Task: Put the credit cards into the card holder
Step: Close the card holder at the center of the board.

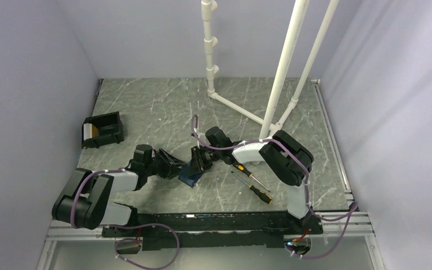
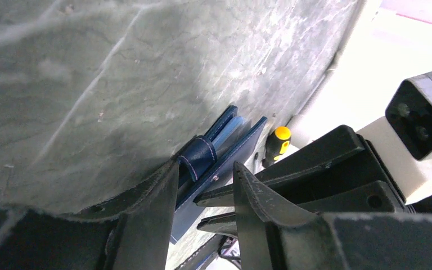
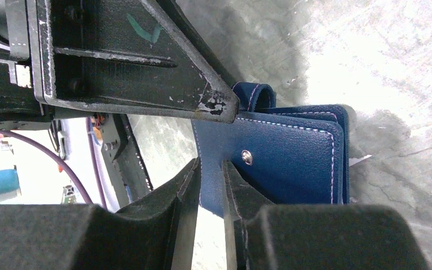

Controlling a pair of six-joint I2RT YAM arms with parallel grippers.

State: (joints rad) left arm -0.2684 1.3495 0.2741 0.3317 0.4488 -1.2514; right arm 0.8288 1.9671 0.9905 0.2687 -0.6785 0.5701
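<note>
The navy-blue card holder (image 1: 190,174) lies half open on the table between my two grippers. My right gripper (image 1: 198,163) is shut on its snap flap; in the right wrist view the flap (image 3: 211,169) runs between the two closed fingers, with the holder body (image 3: 292,157) beyond. My left gripper (image 1: 175,167) is open, its fingers (image 2: 163,197) straddling the holder's strap edge (image 2: 202,154), one tip against the holder. Orange and whitish credit cards (image 1: 91,133) stand in a black box at the far left.
The black open-topped box (image 1: 109,128) sits by the left wall. Two orange-handled screwdrivers (image 1: 257,190) lie right of the holder; one handle end shows in the left wrist view (image 2: 280,138). A white pipe frame (image 1: 284,67) stands at the back right.
</note>
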